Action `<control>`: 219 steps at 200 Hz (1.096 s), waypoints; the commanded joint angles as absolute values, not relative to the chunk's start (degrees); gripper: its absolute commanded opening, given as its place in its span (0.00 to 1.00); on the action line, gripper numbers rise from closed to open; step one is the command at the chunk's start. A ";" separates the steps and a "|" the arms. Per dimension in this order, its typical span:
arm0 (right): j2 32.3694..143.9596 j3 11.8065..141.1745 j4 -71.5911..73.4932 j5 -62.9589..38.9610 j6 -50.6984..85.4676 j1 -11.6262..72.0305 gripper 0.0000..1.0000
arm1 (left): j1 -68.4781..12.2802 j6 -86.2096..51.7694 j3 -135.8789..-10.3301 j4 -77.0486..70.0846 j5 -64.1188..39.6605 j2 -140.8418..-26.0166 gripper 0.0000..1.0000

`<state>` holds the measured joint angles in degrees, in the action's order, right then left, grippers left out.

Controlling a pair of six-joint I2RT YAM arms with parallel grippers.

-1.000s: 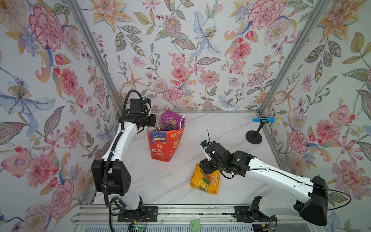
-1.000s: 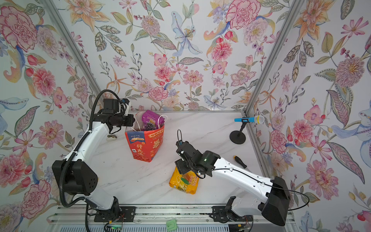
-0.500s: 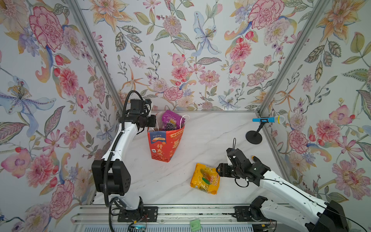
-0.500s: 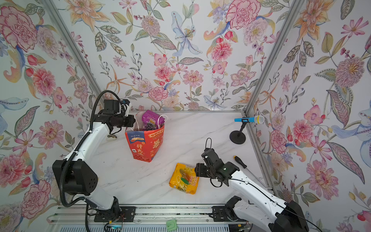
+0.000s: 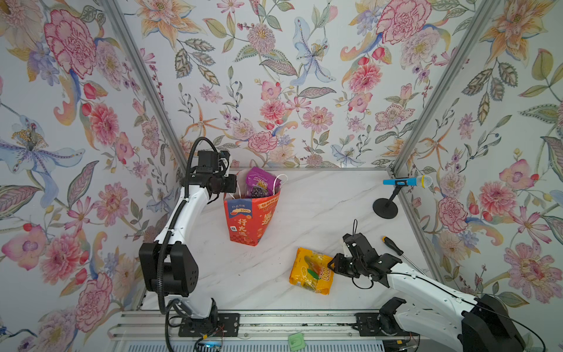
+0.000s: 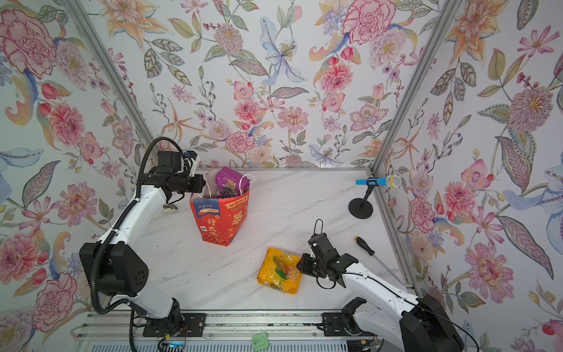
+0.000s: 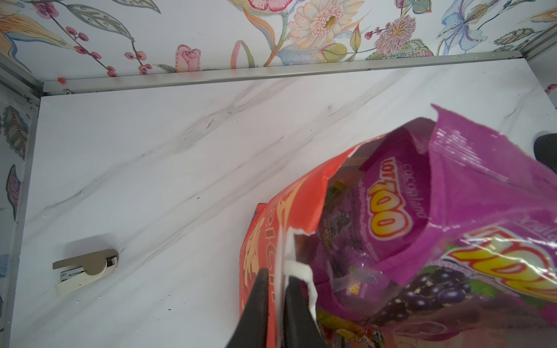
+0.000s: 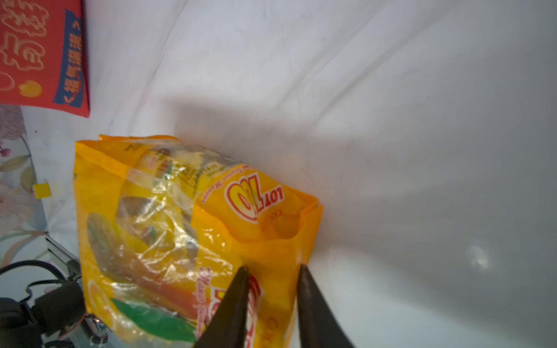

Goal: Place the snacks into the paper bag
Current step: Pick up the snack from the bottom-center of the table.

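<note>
Beside the yellow packet [image 8: 150, 226], the right end effector [image 8: 273, 267] has moved back in, narrowly straddling its edge.

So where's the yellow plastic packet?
In both top views the yellow packet lies on the marble table, front-right of the red paper bag, at the right gripper's tips.

Table [image 5: 320, 213]: paper bag [image 5: 249, 222], packet [image 5: 310, 271], screwdriver [image 5: 393, 246]
</note>
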<state>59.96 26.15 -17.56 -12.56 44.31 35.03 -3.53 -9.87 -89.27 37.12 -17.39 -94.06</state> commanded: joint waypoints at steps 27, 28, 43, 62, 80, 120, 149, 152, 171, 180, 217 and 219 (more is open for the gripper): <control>57.96 30.16 -15.38 -6.44 41.90 34.01 0.00 | -3.16 -9.80 -88.86 37.44 -16.87 -93.14 0.13; 57.99 30.28 -15.38 -6.39 41.78 34.01 0.00 | -3.16 -9.82 -88.86 37.44 -16.83 -93.15 0.13; 58.42 32.99 -15.78 -6.29 40.12 34.22 0.00 | -3.13 -9.77 -88.80 37.44 -16.87 -93.08 0.13; 58.97 38.33 -18.16 -4.91 36.82 35.60 0.00 | -3.21 -9.76 -88.79 37.49 -16.72 -92.99 0.13; 59.10 43.91 -19.60 -3.05 33.87 36.72 0.00 | -3.17 -9.76 -88.79 37.49 -16.79 -92.99 0.13; 63.20 54.54 -21.47 0.02 29.98 41.08 0.00 | -3.10 -9.76 -88.80 37.49 -16.56 -92.77 0.13; 67.93 59.32 -23.67 1.16 27.70 42.61 0.00 | -3.21 -9.76 -88.60 37.44 -16.77 -92.99 0.13; 68.31 59.59 -23.67 1.55 27.38 42.84 0.00 | -3.17 -9.76 -88.59 37.40 -16.74 -92.99 0.14; 70.13 62.05 -24.17 3.79 25.04 44.40 0.00 | -3.16 -9.76 -88.62 37.44 -16.79 -93.14 0.14; 70.77 63.71 -24.87 4.66 23.79 44.75 0.00 | -3.25 -9.76 -88.73 37.44 -16.71 -93.16 0.13; 71.71 70.73 -26.64 8.13 19.46 45.57 0.00 | -3.16 -9.76 -88.80 37.57 -16.70 -93.11 0.13; 71.83 71.14 -26.68 8.23 19.13 45.54 0.00 | -3.16 -9.76 -88.73 37.58 -16.70 -93.15 0.13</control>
<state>72.99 64.45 -28.69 3.57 23.77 45.60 -3.53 -9.87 -89.27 37.15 -17.37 -94.06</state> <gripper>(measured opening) 0.047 0.135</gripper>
